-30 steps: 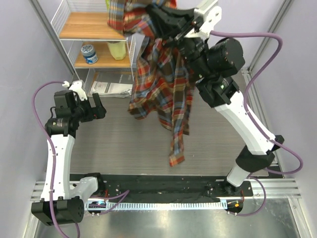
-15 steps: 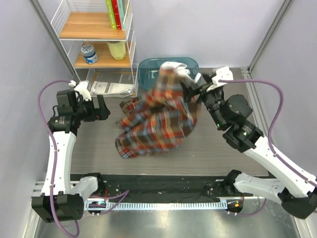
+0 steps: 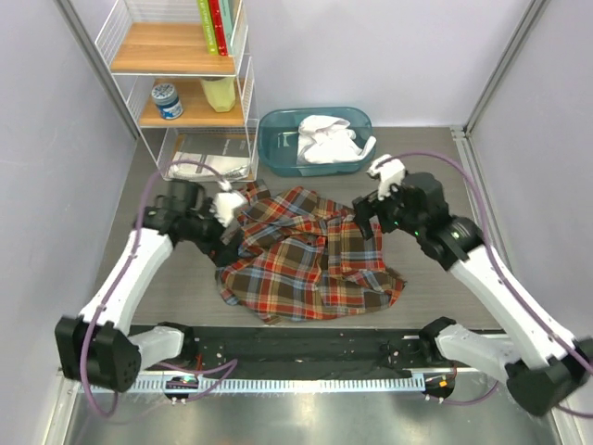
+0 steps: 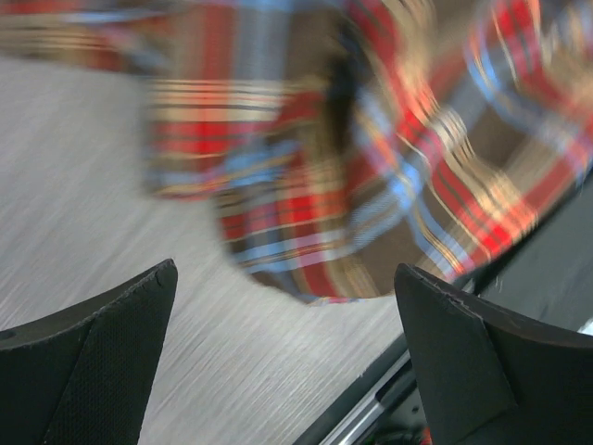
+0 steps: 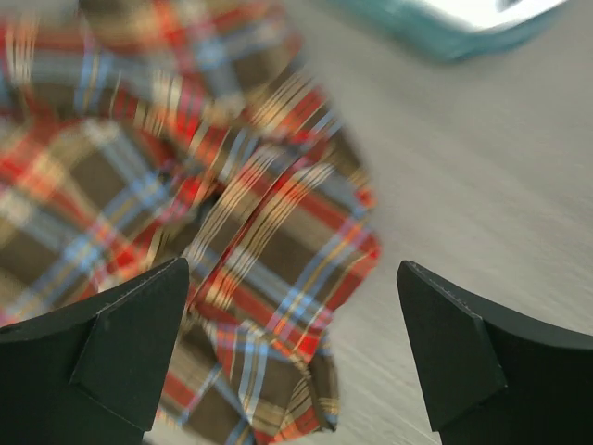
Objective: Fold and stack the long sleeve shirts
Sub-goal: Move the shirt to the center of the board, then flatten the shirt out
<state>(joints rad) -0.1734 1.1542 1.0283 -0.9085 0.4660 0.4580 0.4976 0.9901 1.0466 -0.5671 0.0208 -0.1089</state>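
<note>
Dropped since a second ago, the plaid shirt (image 3: 310, 264) lies crumpled mid-table, long axis ten-to-four. Both jaws gape empty: left gripper (image 3: 227, 232) at its nine o'clock edge, right gripper (image 3: 359, 222) at two; white shirt (image 3: 326, 141) in the bin (image 3: 271, 158) at twelve

The surface (image 3: 435, 278) is grey with a fine wood grain. A plaid shirt (image 3: 306, 264) lies rumpled across its middle, partly spread flat, its near hem close to the black strip (image 3: 306, 341) along the front edge. Just behind the shirt stands a teal bin (image 3: 276, 139) holding a white shirt (image 3: 326, 139). A wire rack (image 3: 167, 46) stands at the back left, beside the bin.
</note>
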